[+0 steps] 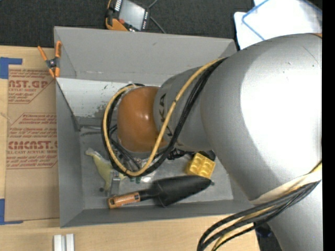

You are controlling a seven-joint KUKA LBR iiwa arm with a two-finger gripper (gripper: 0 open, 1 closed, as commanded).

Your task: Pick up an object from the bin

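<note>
Reaching into the bin, the gripper sits under its orange cover; spread or pressed together cannot be told. Nearest lie a pale scrap, black trowel and yellow brick.

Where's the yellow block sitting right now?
In the camera view the yellow block lies on the floor of the bin, toward the lower right, just above the blade of the black trowel.

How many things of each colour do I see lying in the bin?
Yellow toy brick: 1
Black scoop with orange handle: 1
Pale yellow-green curved piece: 1
Total: 3 in sight; the arm may hide more.
</note>
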